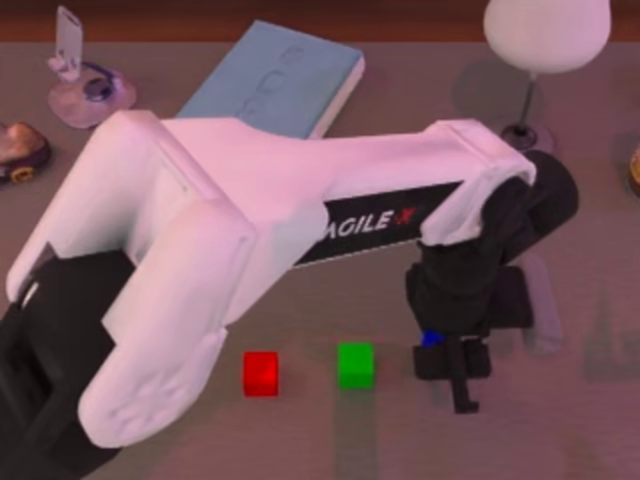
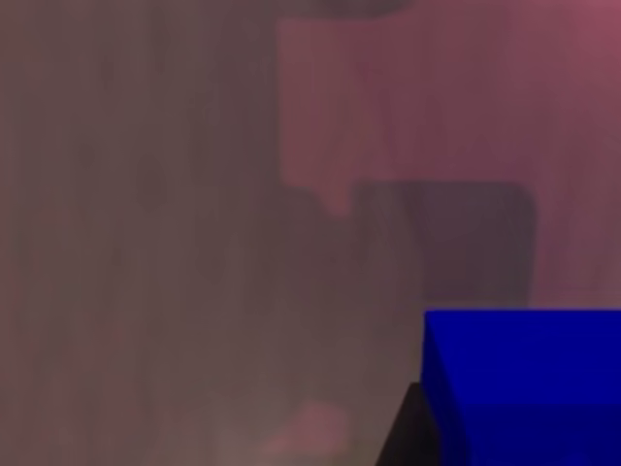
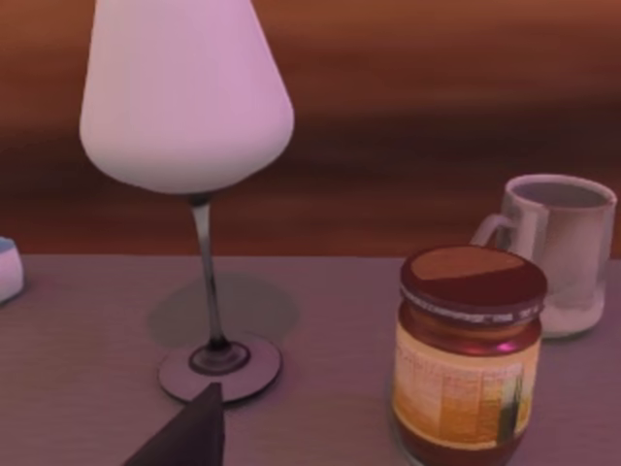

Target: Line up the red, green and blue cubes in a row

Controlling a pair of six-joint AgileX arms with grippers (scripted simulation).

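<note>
The red cube and the green cube sit side by side near the table's front, a gap apart. Right of the green one, only a sliver of the blue cube shows under my left gripper, which hangs over it, about level with the other two. In the left wrist view the blue cube looms large, with one dark fingertip pressed to its side; the gripper is shut on it. My right arm is outside the top view. One dark fingertip shows in its wrist view, with nothing held.
A pale-blue book lies at the back, partly under my left arm. A wine glass stands back right, with a jar and a mug near it. A small stand and a toy sit back left.
</note>
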